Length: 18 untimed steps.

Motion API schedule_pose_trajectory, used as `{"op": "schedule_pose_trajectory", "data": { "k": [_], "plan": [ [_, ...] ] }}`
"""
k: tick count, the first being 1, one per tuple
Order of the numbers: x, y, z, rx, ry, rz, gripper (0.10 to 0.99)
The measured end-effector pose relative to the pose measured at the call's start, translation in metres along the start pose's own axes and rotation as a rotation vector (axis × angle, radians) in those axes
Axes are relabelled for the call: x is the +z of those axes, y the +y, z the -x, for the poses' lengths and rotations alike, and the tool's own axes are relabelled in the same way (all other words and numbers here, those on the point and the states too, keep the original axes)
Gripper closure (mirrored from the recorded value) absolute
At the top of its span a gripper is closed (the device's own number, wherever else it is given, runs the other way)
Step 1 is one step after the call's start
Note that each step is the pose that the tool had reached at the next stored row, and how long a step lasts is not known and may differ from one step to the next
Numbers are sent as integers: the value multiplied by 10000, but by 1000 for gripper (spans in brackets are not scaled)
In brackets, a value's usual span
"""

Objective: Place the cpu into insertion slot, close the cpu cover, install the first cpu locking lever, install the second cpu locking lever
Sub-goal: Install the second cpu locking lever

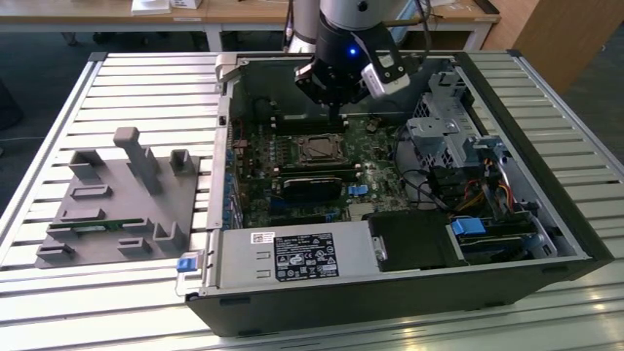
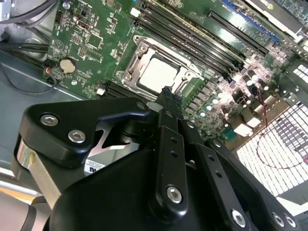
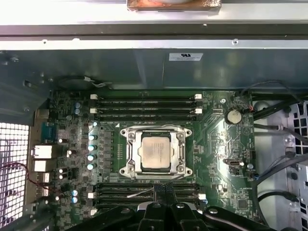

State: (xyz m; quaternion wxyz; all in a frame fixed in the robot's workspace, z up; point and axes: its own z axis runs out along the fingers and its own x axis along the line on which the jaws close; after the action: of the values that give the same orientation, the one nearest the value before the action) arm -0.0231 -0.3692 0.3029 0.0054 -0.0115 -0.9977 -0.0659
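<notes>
Hovering over the open computer case [image 1: 546, 212] in the upper middle of the exterior view, the gripper [image 1: 335, 117] hangs just above the green circuit board [image 1: 292, 183], its black fingers pressed together with nothing between them. In the second wrist view the gripper [image 2: 167, 94] ends in a narrow closed tip that sits just beside the socket's near edge, and in the first wrist view the gripper [image 3: 162, 188] pokes up from the lower middle of the frame, over the memory slots [image 3: 144, 191] next to the socket. The cpu [image 3: 155, 151], a dull grey square, lies in the insertion slot [image 3: 126, 169] at the centre of the frame, and the cpu cover [image 3: 156, 131] lies flat around it, its window framing the chip. In the second wrist view the cpu [image 2: 159, 74] shows pale in the upper middle, ringed by the cpu cover [image 2: 144, 48]. On the exterior view's left, a grey fixture block [image 1: 117, 205] rests on the slatted table [image 1: 58, 292], well apart from the case.
</notes>
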Motion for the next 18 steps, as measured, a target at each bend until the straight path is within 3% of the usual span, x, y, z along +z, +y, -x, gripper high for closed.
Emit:
{"op": "schedule_pose_trajectory", "data": {
  "k": [18],
  "plan": [
    [60,-70,1,2,0,-1,980]
  ]
}}
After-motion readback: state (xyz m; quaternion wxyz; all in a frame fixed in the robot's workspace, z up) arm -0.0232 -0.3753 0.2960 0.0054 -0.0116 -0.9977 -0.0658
